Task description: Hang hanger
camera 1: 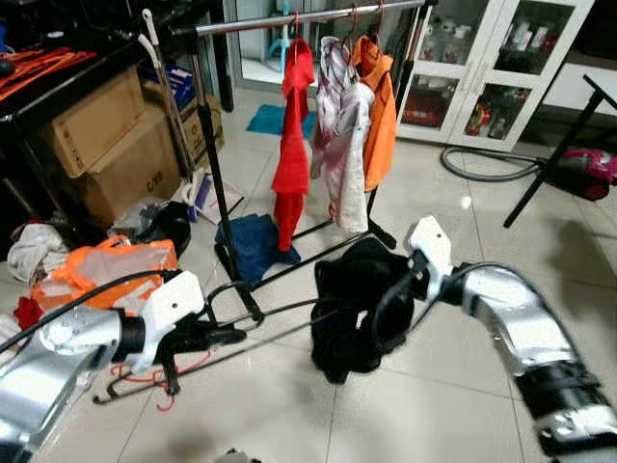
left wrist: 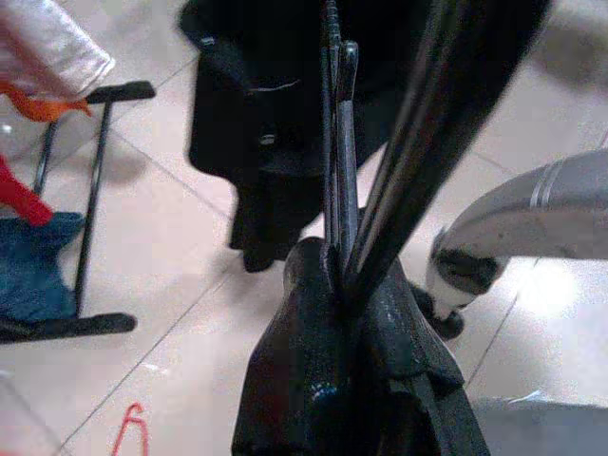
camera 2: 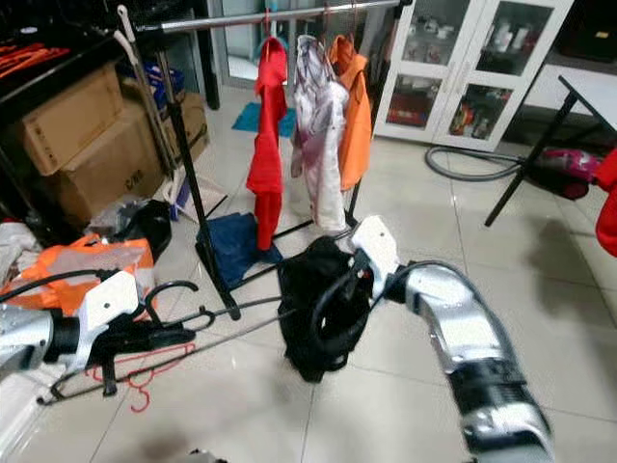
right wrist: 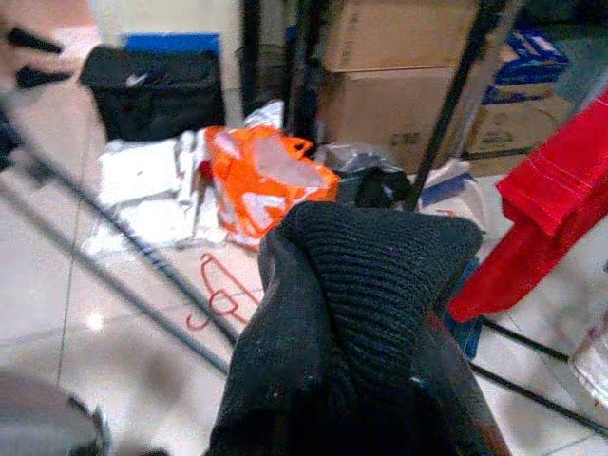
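Note:
My left gripper (camera 1: 210,336) is shut on a black wire hanger (camera 1: 280,309) low over the tiled floor; the left wrist view shows its thin bars (left wrist: 339,142) clamped between the fingers. The hanger's long bars reach right to a black knit garment (camera 1: 352,299), which hangs bunched from my right gripper (camera 1: 397,287). That gripper is shut on the fabric (right wrist: 366,285). Behind stands a clothes rack with a silver rail (camera 1: 308,17) carrying a red (camera 1: 294,135), a white (camera 1: 342,145) and an orange garment (camera 1: 381,116).
Cardboard boxes (camera 1: 106,145) stand at left, with an orange bag (camera 1: 106,265) and clothes piled on the floor. Red hangers (camera 1: 159,381) lie under my left arm. The rack's black pole (camera 1: 207,145) and foot are close ahead. A glass-door cabinet (camera 1: 492,68) and hose (camera 1: 482,169) are behind.

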Controlling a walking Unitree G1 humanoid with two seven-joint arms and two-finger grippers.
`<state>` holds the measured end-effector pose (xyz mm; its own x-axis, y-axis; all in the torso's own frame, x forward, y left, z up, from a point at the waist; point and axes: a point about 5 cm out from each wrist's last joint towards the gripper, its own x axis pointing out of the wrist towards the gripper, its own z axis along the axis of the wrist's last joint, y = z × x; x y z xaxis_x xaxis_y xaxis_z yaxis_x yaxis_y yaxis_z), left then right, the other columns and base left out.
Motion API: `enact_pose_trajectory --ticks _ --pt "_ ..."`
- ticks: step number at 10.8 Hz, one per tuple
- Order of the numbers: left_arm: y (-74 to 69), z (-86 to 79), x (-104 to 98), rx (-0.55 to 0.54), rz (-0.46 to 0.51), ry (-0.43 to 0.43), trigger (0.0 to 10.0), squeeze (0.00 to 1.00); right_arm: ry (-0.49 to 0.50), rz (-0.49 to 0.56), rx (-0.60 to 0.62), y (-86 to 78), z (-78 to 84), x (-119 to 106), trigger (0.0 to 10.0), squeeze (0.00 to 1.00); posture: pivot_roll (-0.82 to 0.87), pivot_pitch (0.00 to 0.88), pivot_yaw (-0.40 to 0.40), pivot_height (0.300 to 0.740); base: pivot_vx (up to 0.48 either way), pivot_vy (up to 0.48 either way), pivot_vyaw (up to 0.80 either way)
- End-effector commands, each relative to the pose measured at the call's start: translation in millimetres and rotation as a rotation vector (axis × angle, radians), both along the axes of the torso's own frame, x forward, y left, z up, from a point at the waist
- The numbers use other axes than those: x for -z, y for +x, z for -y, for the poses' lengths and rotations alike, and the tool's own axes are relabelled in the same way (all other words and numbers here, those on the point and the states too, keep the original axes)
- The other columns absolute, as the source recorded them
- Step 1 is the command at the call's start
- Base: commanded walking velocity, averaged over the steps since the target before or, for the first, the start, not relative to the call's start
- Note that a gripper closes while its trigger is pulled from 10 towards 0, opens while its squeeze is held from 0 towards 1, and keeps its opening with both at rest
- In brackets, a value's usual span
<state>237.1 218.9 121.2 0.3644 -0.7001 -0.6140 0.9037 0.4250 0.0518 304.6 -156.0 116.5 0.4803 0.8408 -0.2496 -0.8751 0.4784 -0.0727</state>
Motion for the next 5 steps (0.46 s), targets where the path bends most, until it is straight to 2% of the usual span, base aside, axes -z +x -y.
enact_pose_trajectory --ticks 1,3,5 --pt "2.6 0.2 -3 0.025 0.015 0.023 10.0 0.00 0.011 0.043 -0.038 0.1 -2.6 -13 0.0 0.55 -0.01 0.007 -0.030 0.740 0.000 0.000 0.00" --pt "9.3 2.8 -4 0.068 0.027 0.036 10.0 0.00 0.032 0.082 -0.149 -7.4 -20.8 -32 0.0 0.55 -0.02 0.011 -0.023 0.740 0.000 0.000 0.00" --pt "7.7 15.6 -6 0.145 0.018 0.003 10.0 0.00 0.045 0.116 -0.189 -8.8 -40.9 -36 0.0 0.54 -0.03 0.016 -0.019 0.740 0.000 0.000 0.00"
